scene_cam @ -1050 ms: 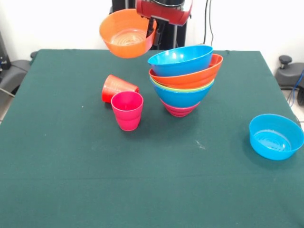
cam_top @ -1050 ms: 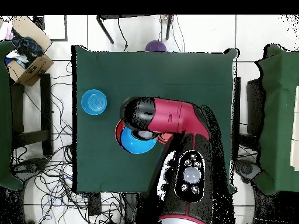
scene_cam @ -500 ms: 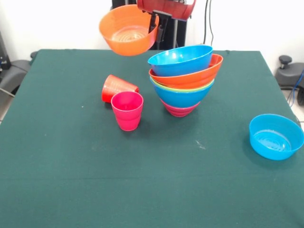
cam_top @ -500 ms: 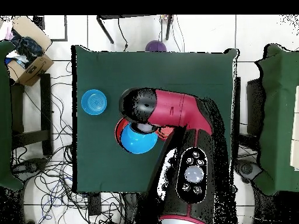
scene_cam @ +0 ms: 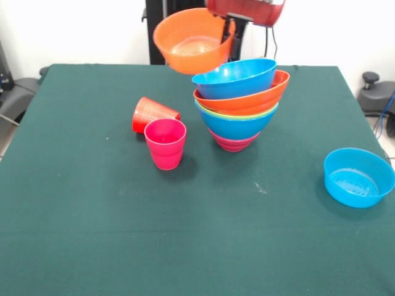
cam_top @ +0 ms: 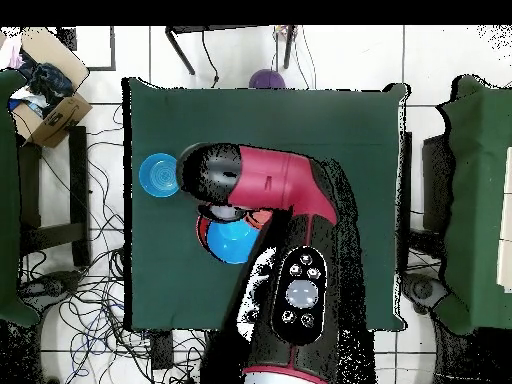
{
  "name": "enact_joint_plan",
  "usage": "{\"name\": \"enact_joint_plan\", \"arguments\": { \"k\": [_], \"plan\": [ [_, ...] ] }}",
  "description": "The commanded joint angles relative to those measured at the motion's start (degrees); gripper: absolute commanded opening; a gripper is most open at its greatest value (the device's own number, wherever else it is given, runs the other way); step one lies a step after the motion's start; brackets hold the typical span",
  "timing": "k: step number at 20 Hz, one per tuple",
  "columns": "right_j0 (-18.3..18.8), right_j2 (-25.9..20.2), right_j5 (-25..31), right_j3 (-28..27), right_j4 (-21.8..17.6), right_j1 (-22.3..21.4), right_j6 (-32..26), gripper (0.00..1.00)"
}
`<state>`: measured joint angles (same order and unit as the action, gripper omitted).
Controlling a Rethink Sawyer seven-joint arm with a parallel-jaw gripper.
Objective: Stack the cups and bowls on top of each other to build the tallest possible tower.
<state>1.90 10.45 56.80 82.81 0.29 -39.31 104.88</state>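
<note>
My gripper (scene_cam: 231, 27) hangs at the top of the front view, shut on the right rim of a small orange bowl (scene_cam: 191, 42) held in the air. That bowl is above and just left of the tower (scene_cam: 237, 105), a nested pile whose rims show blue, orange, green, blue and magenta from the top down. Left of the tower, a red-orange cup (scene_cam: 153, 113) lies on its side behind an upright pink cup (scene_cam: 165, 143). In the overhead view the arm (cam_top: 270, 190) hides the gripper and the held bowl, and the tower's top blue bowl (cam_top: 230, 242) shows, with parts of the orange bowl under it and of a cup.
A light blue bowl (scene_cam: 358, 177) sits alone near the right table edge, and it also appears as the light blue bowl (cam_top: 157, 175) from above. The green table (scene_cam: 92, 234) spreads around. A purple round object (cam_top: 266, 78) lies just past the table's edge.
The arm has carried the orange bowl to the right in the front view, from above the cups' side to beside the tower's top. Nothing on the table moved.
</note>
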Motion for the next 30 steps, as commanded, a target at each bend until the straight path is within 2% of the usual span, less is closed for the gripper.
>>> {"name": "enact_joint_plan", "arguments": {
  "k": [1,18,25,30],
  "plan": [
    [-3.47,-2.13,-0.89,-0.84,1.5,3.68,14.7,0.0],
    [-5.06,-2.11,-8.87,4.39,-1.04,2.92,15.09,0.0],
    [-4.94,-2.41,-7.7,5.08,-0.6,3.83,14.59,0.0],
    [-4.66,-2.97,-2.35,5.31,0.25,4.26,13.99,0.0]
  ]
}}
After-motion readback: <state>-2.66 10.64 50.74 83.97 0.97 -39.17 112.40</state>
